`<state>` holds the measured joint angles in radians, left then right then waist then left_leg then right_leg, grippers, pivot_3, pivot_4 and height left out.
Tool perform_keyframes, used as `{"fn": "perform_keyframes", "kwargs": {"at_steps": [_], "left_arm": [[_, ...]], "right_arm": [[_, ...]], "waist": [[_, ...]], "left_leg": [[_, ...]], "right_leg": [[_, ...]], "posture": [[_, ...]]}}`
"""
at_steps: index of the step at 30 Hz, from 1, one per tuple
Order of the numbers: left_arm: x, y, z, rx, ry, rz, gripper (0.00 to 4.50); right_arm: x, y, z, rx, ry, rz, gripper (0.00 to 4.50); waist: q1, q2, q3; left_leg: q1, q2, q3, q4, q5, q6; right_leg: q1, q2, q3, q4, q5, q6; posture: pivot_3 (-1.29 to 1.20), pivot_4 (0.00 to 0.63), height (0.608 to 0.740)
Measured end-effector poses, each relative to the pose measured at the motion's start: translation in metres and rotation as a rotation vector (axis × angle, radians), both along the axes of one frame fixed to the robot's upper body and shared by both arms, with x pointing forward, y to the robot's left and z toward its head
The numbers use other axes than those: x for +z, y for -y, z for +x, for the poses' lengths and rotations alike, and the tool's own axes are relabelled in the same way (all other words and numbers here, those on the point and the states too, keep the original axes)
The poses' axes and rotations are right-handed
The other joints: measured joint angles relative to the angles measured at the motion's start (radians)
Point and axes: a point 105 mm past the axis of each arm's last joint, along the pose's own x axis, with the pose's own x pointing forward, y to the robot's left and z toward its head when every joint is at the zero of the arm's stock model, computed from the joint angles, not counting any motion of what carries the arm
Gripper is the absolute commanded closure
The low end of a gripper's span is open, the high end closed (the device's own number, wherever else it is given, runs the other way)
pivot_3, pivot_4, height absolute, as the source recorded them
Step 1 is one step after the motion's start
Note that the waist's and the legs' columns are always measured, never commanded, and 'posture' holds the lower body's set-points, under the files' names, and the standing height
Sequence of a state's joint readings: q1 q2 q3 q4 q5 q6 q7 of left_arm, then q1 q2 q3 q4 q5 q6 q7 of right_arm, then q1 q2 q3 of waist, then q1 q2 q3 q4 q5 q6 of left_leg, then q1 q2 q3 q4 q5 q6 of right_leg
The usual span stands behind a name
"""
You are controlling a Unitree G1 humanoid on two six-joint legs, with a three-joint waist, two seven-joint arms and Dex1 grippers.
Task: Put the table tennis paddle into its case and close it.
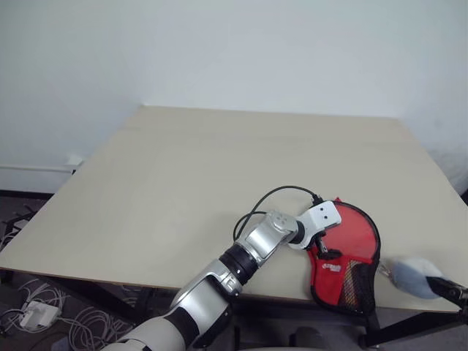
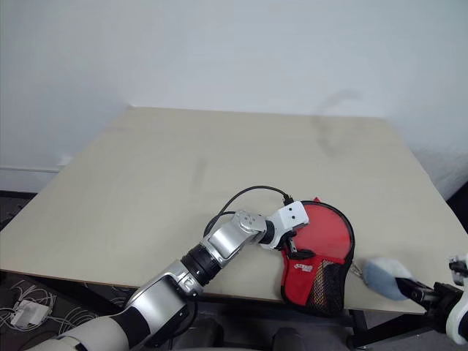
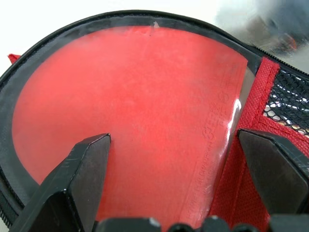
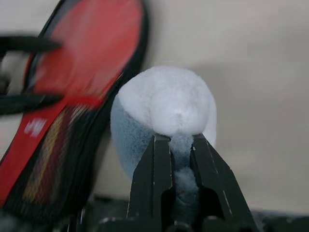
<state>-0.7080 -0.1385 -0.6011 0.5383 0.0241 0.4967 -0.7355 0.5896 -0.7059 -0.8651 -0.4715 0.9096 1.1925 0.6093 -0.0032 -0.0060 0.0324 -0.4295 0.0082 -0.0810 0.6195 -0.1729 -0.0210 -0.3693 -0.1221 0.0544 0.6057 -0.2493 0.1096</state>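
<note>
Round red rubber-faced table tennis paddle (image 3: 130, 121) lies in open red, black-trimmed zip case (image 1: 344, 267), lower right at table (image 1: 183, 190) edge. Stiff, light; rubber grippy, so take by case flap. Left gripper (image 3: 178, 179) spread over paddle. Right gripper (image 4: 181, 145) pinching white fluffy ball (image 4: 164, 106).

Lighting is bright, even and diffuse. The table (image 1: 183, 175) shows no hard shadows; a faint grey smudge sits on the wall, upper right of the right eye view. A glare streak crosses the paddle (image 3: 145, 121) in the left wrist view. The pompom (image 1: 413, 276) and case (image 4: 63, 121) are blurred.
</note>
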Motion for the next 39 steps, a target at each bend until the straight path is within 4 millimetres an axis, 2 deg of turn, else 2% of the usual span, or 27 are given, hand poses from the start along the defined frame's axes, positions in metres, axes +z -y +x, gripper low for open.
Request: {"fn": "perform_keyframes", "kwargs": {"at_steps": [9,15,18,24,29,32,39], "left_arm": [[-0.003,-0.001,0.000,0.001,-0.006,0.008,0.00],[-0.004,-0.001,0.000,0.006,-0.007,0.012,0.00],[-0.005,-0.001,0.000,0.005,-0.010,0.015,0.00],[-0.004,-0.001,0.000,0.001,-0.006,0.017,0.00],[-0.005,-0.001,0.000,0.004,-0.006,0.019,0.00],[-0.005,-0.001,0.001,0.009,-0.006,0.020,0.00],[-0.005,-0.002,0.001,0.014,-0.006,0.021,0.00]], "right_arm": [[-0.008,-0.034,-0.009,0.248,-0.044,-0.079,4.50],[-0.009,-0.034,-0.019,0.311,-0.077,-0.064,4.50],[-0.012,-0.029,-0.026,0.312,-0.096,-0.039,4.50],[-0.014,-0.023,-0.035,0.303,-0.108,0.016,4.50],[-0.017,-0.029,-0.048,0.326,-0.139,0.052,4.50],[-0.025,-0.039,-0.060,0.352,-0.190,0.093,4.50],[-0.021,-0.040,-0.067,0.393,-0.196,0.094,4.50]], "waist": [[0.002,-0.008,-0.005],[0.002,-0.009,-0.006],[0.002,-0.007,-0.008],[0.003,-0.007,-0.010],[0.003,-0.007,-0.010],[0.002,-0.008,-0.010],[0.001,-0.007,-0.010]], "left_leg": [[0.000,0.002,-0.002,0.006,-0.005,-0.001],[0.000,0.004,-0.004,0.007,-0.007,-0.001],[0.001,0.005,-0.009,0.007,-0.010,-0.001],[0.001,0.004,-0.008,0.008,-0.012,0.000],[0.000,0.004,-0.009,0.008,-0.012,0.000],[0.000,0.004,-0.009,0.009,-0.012,0.000],[-0.001,0.005,-0.009,0.009,-0.013,0.001]], "right_leg": [[0.002,-0.001,-0.007,-0.001,0.000,0.000],[0.005,-0.001,-0.011,-0.005,0.000,0.000],[0.012,0.000,-0.017,-0.015,0.000,0.000],[0.014,-0.001,-0.017,-0.016,0.000,0.000],[0.014,-0.001,-0.017,-0.016,0.000,0.000],[0.014,-0.001,-0.017,-0.017,0.000,0.000],[0.015,-0.001,-0.018,-0.018,0.000,0.000]], "posture": [[0.00,0.000,0.740],[0.00,0.000,0.740],[0.00,0.000,0.740],[0.00,0.000,0.740],[0.00,0.000,0.740],[0.00,0.000,0.740],[0.00,0.000,0.740]]}}
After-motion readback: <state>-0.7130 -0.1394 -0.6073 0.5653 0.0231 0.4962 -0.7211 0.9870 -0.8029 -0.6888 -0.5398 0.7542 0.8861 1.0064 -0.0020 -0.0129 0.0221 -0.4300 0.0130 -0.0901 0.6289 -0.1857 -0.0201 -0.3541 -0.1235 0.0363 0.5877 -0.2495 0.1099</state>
